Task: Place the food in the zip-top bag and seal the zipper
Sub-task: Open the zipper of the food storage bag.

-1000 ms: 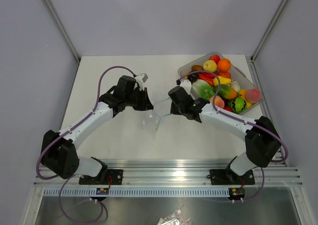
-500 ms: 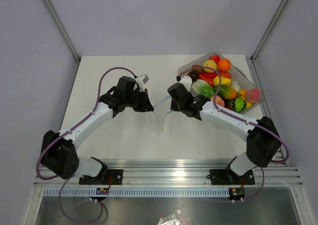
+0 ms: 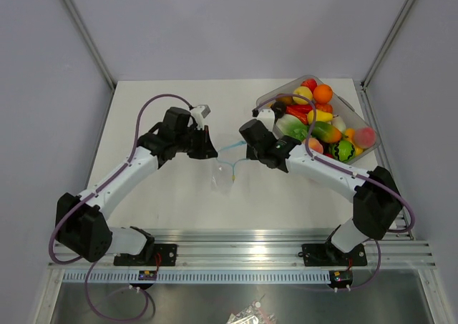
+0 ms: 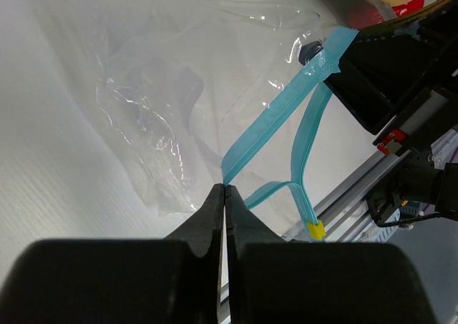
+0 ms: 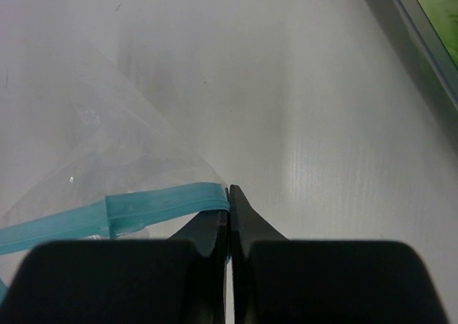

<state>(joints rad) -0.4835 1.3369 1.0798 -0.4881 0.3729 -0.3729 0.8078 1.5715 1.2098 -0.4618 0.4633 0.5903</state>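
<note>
The clear zip-top bag [image 3: 223, 177] hangs between my two grippers above the table's middle. Its light blue zipper [image 3: 230, 148] stretches between them. My left gripper [image 3: 212, 151] is shut on one side of the bag's open mouth. My right gripper [image 3: 250, 152] is shut on the other side [image 5: 166, 201]. In the left wrist view the strip splits into two layers that meet at a yellow slider tab [image 4: 313, 229]. The bag [image 4: 157, 102] looks empty. The food [image 3: 322, 93], including a round orange and a peach [image 3: 312, 145], lies in the tray at the right.
A rigid clear tray [image 3: 371, 147] full of toy fruits and green lettuce [image 3: 292, 129] stands at the back right, just behind my right arm. The aluminium rail [image 3: 243, 249] runs along the table's near edge.
Both grippers have moved slightly up. The zipper strip is pulled straighter between them, and the bag body still hangs under it.
</note>
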